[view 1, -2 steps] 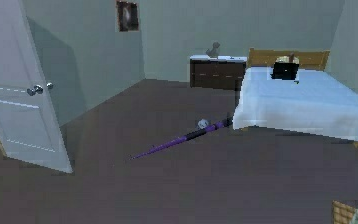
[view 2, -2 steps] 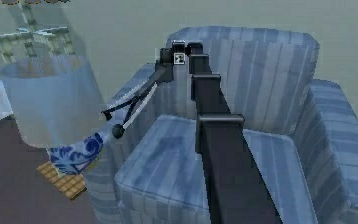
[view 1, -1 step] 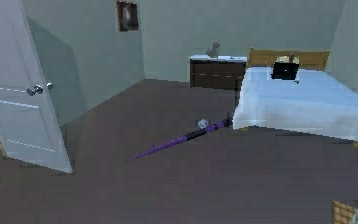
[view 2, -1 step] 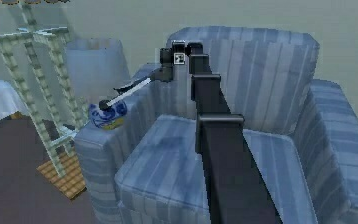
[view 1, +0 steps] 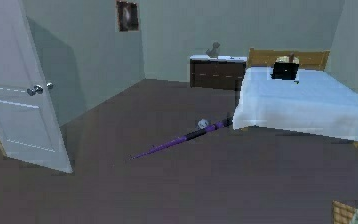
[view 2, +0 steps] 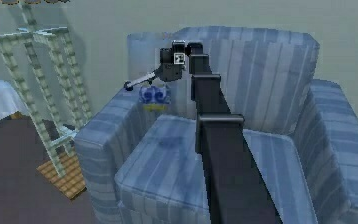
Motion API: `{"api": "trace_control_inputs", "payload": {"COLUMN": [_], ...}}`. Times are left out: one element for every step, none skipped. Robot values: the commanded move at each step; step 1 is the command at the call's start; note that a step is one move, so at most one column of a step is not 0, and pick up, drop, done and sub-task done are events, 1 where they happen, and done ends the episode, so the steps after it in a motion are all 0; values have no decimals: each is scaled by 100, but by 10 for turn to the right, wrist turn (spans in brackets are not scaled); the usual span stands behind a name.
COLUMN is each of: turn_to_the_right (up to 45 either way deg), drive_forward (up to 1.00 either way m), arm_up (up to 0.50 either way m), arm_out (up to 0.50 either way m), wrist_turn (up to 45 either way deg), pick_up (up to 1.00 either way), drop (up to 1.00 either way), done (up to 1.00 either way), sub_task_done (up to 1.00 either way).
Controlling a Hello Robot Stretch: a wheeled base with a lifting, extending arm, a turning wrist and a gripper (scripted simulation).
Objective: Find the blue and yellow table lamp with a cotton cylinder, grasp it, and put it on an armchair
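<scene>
The arm point(view 2: 222, 150) rises as a dark bar over the seat of a blue striped armchair point(view 2: 272, 80). It ends near the top of the backrest, at a small white square point(view 2: 183, 50). From there the claw point(view 2: 137, 81) sticks out toward the arm side view's left, slanting down in front of the chair's back corner. Whether the claw is spread or pressed together cannot be told.

Just below the claw sits a small blue and yellow thing point(view 2: 155, 96), where the backrest meets the armrest. It is too small to make out as a lamp. It lies close against the upholstery, so I cannot tell whether the claw holds anything or touches it. Well apart from the claw, farther to the view's left, stands a pale ladder-like rack point(view 2: 39, 90). Wooden slats point(view 2: 63, 178) lie at its foot on the dark floor.

In the forward view a white door point(view 1: 17, 95) stands open at the left, and a framed picture point(view 1: 128, 15) hangs on the grey wall. A dark dresser point(view 1: 217, 71) carries a small grey figure point(view 1: 216, 47). Beside it is a bed point(view 1: 307, 105) with a white cover and a black thing point(view 1: 284, 69) near the headboard. On the floor before the bed lies a purple stick point(view 1: 182, 139), with a small ball point(view 1: 201, 124) just beside it.
</scene>
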Motion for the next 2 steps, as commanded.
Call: {"api": "trace_control_inputs", "payload": {"turn_to_the_right": [0,0], "drive_forward": [0,0], "arm_up": [0,0], "arm_out": [0,0], "wrist_turn": [450,390], "pick_up": [0,0], "drop": [0,0], "done": [0,0], "sub_task_done": [0,0]}}
